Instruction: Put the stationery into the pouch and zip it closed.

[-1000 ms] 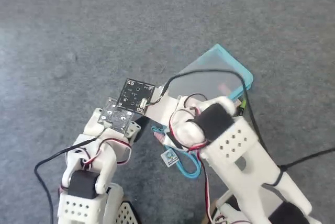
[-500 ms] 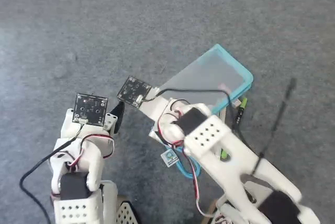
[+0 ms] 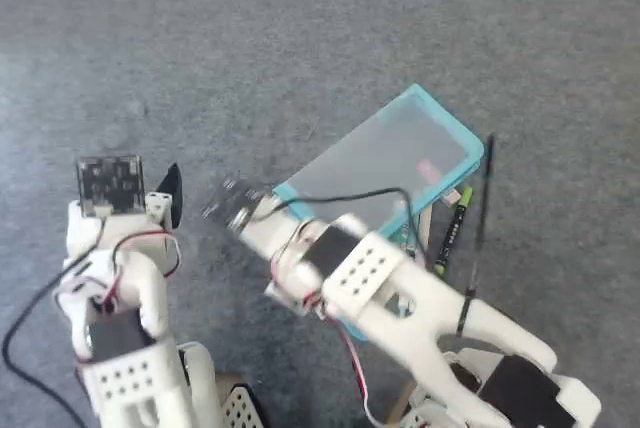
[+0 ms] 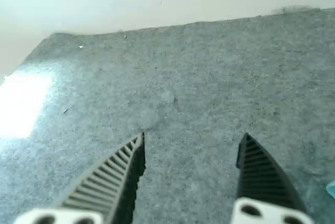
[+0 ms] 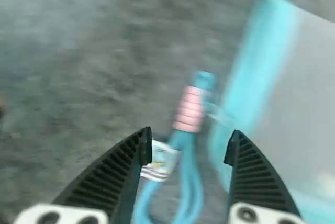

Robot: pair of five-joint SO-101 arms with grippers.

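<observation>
The pouch (image 3: 385, 163) is translucent with a teal border and lies flat on the grey carpet, a pink item showing inside it. A green and black pen (image 3: 453, 225) lies on the carpet beside the pouch's near right edge. My right arm (image 3: 350, 268) covers the pouch's near corner. In the right wrist view my right gripper (image 5: 190, 134) is open above the pink beaded zipper pull (image 5: 189, 110) and its teal cord (image 5: 183, 192), beside the pouch (image 5: 293, 103). My left gripper (image 4: 192, 139) is open over bare carpet, well to the left of the pouch (image 3: 168, 196).
A white tag (image 5: 157, 162) hangs on the teal cord. A black cable (image 3: 484, 198) runs from the right arm past the pen. A pale wall borders the far edge of the carpet (image 3: 300, 48).
My left arm has drawn back to the left, away from the pouch. My right arm has swung left and lower, uncovering more of the pouch and the pen.
</observation>
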